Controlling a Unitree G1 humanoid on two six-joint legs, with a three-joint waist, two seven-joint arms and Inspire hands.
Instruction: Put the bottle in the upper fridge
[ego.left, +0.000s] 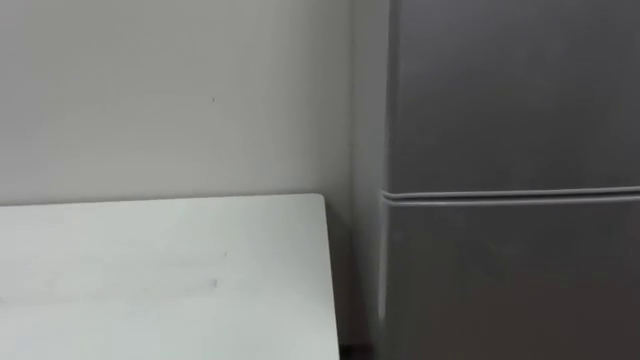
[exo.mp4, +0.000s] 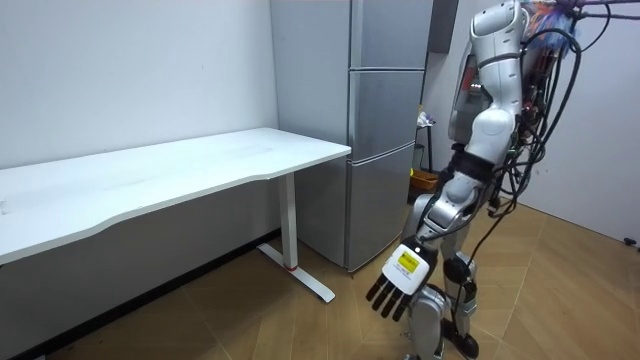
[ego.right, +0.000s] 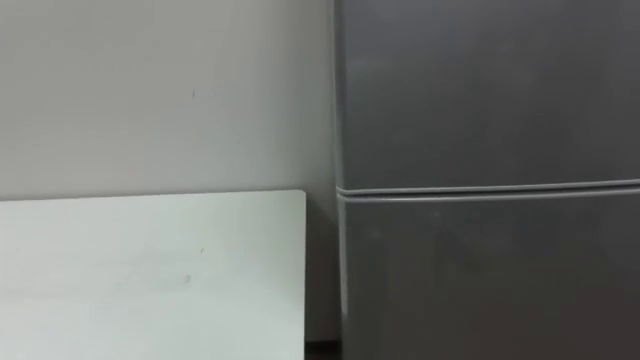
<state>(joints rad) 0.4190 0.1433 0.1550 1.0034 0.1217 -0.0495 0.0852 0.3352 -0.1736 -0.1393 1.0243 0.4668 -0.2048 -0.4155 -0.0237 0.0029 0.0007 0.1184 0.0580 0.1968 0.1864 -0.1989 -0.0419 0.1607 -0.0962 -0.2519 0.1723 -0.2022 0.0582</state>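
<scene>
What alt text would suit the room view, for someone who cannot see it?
A humanoid robot stands by a tall grey fridge with its doors shut, its left hand hanging low, fingers straight. A white table stands beside the fridge.

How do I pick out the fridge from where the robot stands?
Find the long white table against the pale wall. The fridge stands just past the table's far end. It is the tall grey cabinet crossed by horizontal door seams, where the table is low and white.
</scene>
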